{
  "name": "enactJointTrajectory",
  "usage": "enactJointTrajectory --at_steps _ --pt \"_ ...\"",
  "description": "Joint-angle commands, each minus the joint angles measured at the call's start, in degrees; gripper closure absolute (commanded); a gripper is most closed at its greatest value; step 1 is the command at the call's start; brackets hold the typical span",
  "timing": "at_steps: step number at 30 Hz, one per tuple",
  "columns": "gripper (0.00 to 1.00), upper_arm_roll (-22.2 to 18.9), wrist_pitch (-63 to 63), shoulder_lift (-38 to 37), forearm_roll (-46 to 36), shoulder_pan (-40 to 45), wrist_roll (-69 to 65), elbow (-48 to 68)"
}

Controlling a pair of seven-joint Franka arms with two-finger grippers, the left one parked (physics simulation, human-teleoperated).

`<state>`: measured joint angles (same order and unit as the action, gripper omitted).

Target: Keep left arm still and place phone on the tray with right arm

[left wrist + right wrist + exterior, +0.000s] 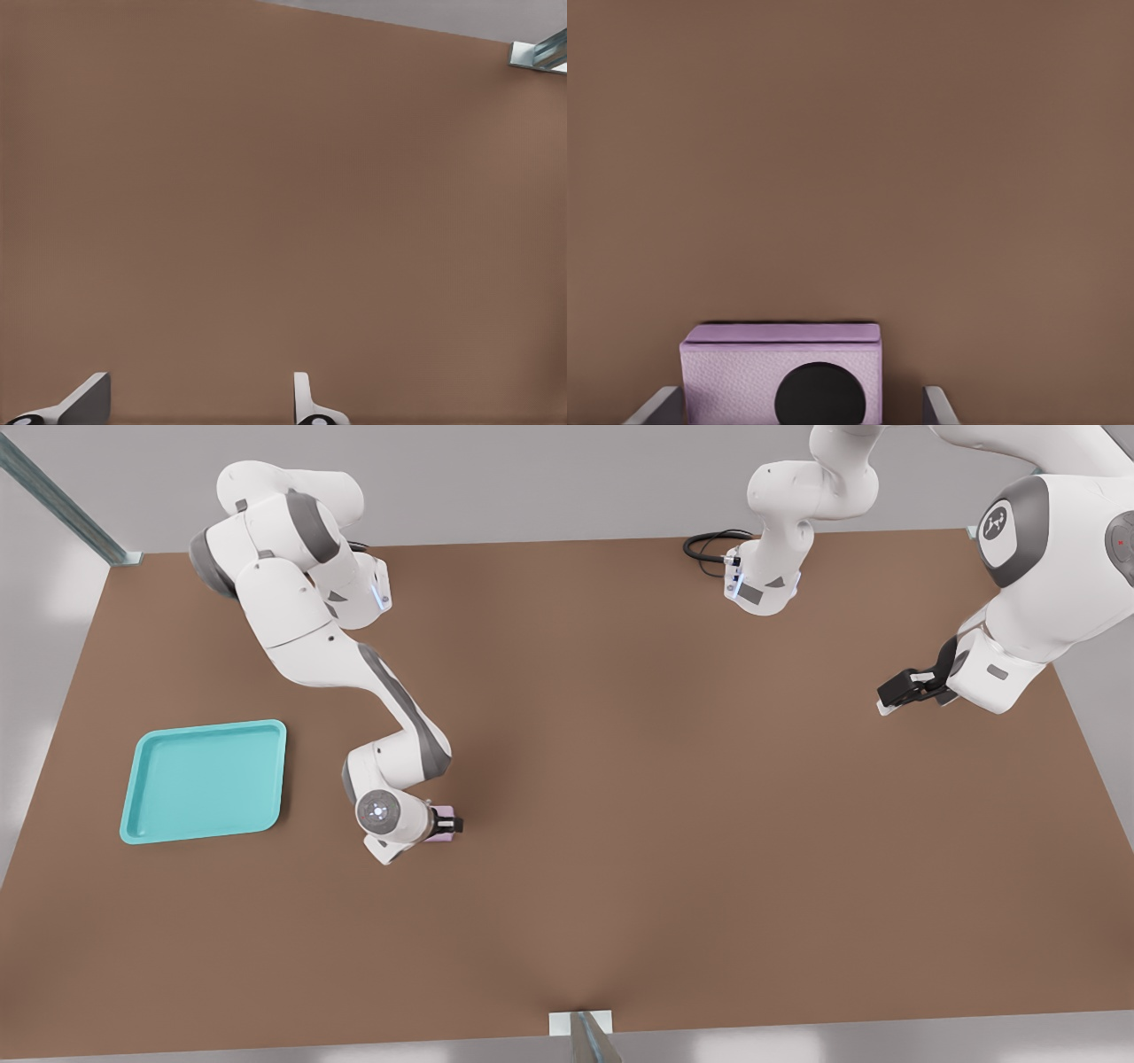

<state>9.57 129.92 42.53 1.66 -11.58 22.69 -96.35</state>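
Brown table [620,797]: turquoise tray [205,781] and pink phone [440,821] on it, well apart.

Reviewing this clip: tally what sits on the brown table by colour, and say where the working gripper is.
Turquoise: 1, the flat turquoise plastic tray.
Pale pink: 1, the small pale pink folded phone.
Total: 2.
The black two-finger gripper straddles the phone, its fingers apart from the phone's sides, to the front view's right of the tray.

Brown table [620,779], metal posts [62,509] at its edges, perhaps a black cable [709,545].
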Motion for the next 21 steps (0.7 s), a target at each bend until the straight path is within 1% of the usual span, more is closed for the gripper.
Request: enactJointTrajectory --at_steps 1,8,9,10,11,12,13,17,21 --pt "0.0 0.01 0.07 -0.08 -0.07 -0.02 -2.21 0.02" --pt "0.0 0.01 0.6 0.71 -0.25 0.06 -1.59 0.11" --pt "0.03 0.01 0.6 0.71 -0.34 0.06 -1.59 0.11" --pt "0.14 0.01 0.69 0.71 -0.34 0.06 -1.5 0.11" --pt "0.23 0.01 0.69 0.71 -0.25 0.06 -1.5 0.2" --pt "0.28 0.01 0.95 0.71 -0.25 0.06 -1.5 0.2" --pt "0.31 0.01 0.95 0.71 -0.25 0.06 -1.5 0.2" --pt "0.31 0.01 0.42 -0.26 -0.25 -0.02 -1.5 0.37" --pt "0.31 0.01 -1.86 -5.26 -0.25 1.03 -1.5 0.2"
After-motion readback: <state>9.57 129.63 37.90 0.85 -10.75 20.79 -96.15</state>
